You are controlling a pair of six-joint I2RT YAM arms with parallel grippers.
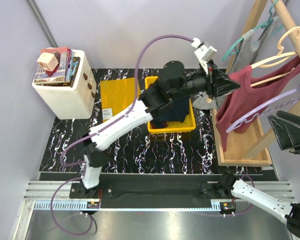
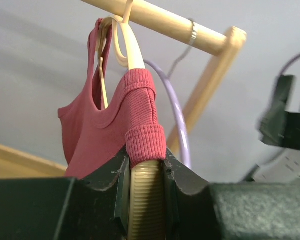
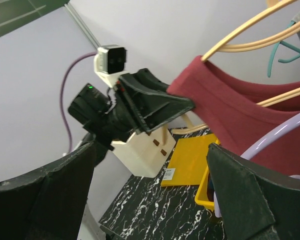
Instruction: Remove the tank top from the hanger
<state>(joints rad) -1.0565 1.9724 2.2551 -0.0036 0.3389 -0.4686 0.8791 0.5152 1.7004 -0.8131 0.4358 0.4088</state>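
A dark red tank top [image 1: 245,92] hangs on a cream hanger [image 1: 275,59] from the wooden rod [image 1: 290,22] at the right. My left gripper [image 1: 232,82] is raised to the hanger's left end. In the left wrist view the gripper [image 2: 146,180] is shut on the hanger's ribbed arm [image 2: 146,200], just below the tank top's strap [image 2: 142,125]. My right gripper [image 1: 277,122] is open and empty beside the rack, right of the shirt. In the right wrist view it [image 3: 150,200] faces the tank top [image 3: 240,110] and the left gripper [image 3: 155,105].
A lavender hanger [image 1: 270,102] hangs in front of the shirt. A teal hanger [image 1: 240,42] and a grey garment hang further back. The wooden rack base [image 1: 240,145] stands at the right. A yellow bin [image 1: 172,125], a yellow board [image 1: 117,97] and a white drawer box [image 1: 65,92] lie to the left.
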